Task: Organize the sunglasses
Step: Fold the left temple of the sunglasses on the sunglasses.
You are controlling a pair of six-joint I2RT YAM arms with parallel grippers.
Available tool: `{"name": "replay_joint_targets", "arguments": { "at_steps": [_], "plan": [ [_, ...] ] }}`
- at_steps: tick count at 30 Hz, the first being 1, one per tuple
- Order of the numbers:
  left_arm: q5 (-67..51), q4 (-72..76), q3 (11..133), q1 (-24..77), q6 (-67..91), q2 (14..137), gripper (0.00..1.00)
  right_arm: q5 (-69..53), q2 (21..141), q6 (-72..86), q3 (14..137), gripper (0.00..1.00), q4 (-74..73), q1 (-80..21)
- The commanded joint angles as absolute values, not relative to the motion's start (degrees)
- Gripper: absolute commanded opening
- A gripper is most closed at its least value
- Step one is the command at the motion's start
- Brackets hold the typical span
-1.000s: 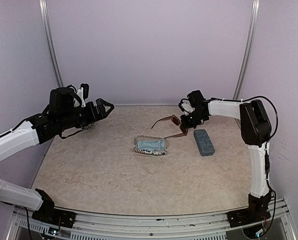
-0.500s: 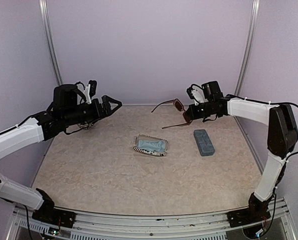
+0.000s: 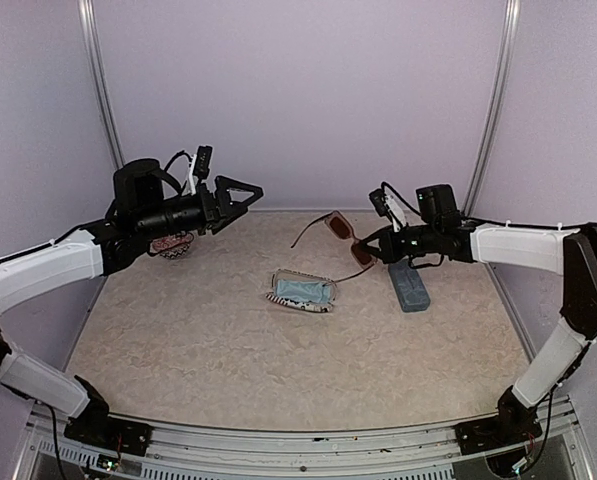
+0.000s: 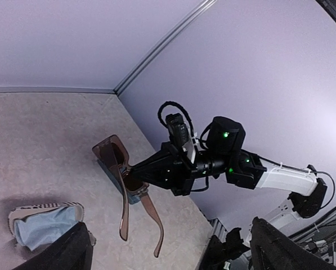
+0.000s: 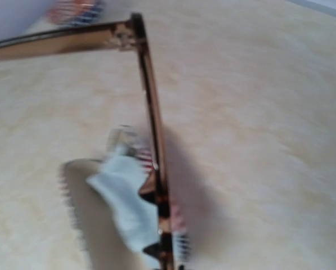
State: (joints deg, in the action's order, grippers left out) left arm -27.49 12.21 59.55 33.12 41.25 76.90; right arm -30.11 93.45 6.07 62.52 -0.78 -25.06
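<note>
**Brown sunglasses [image 3: 344, 230] held aloft by the right gripper [image 3: 373, 247]**

The reddish-brown pair, arms unfolded, hangs above the counter [image 3: 278, 370]. The right gripper is clamped near the middle of its frame. A blue-grey case [image 3: 410, 285] and a striped pouch [image 3: 301, 291] lie nearby. The left gripper [image 3: 246, 192] is raised, with its jaws wide apart.

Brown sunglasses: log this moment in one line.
right claw: shut on brown sunglasses, lifted, temples open | left claw: open, empty, raised | pouch, case: on table
</note>
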Motion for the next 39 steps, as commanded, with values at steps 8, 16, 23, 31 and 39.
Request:
{"name": "replay_joint_targets", "arguments": {
  "at_steps": [8, 16, 23, 31, 39],
  "plan": [
    [-44.79, 39.55, 61.13, 37.26, 55.50, 86.66, 0.63, -45.67, 89.20, 4.21, 56.36, 0.00, 15.73, -30.10],
    [-47.42, 40.16, 64.65, 40.75, 54.11, 93.39, 0.22, -50.78, 88.51, 7.67, 55.84, 0.00, 20.37, -31.53],
    [-45.94, 39.15, 65.33, 42.29, 52.63, 98.12, 0.09, -54.04, 86.98, 14.30, 54.53, 0.00, 25.84, -32.33],
    [-40.91, 37.50, 66.35, 42.45, 50.64, 102.42, 0.10, -56.40, 87.46, 21.72, 53.74, 0.00, 29.51, -34.01],
    [-40.21, 37.74, 64.61, 42.36, 49.97, 99.67, 0.14, -51.18, 85.69, 20.29, 52.79, 0.00, 25.74, -34.46]
  ]
}}
